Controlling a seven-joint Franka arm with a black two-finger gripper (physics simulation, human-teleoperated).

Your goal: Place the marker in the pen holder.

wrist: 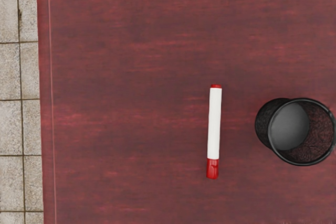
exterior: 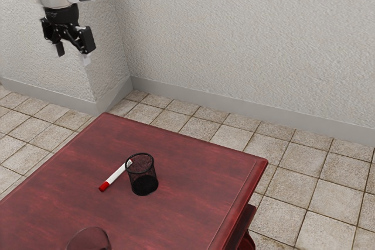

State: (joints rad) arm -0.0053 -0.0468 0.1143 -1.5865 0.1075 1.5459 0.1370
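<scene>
My jaws hang spread and empty, high and off to one side of the pen holder (exterior: 144, 185), likely to clear everything before descending. Beside it, the marker (wrist: 214, 124) lies flat on the tabletop (exterior: 193, 168), apart enough to pinch; it stands upright, ready to receive.

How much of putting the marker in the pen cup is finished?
None of it looks done. The marker is lying on the table beside the upright pen holder, which looks empty inside. Nothing is in hand: my gripper is open and up high, away from the marker. Picking up the marker and putting it into the pen holder are left.
</scene>
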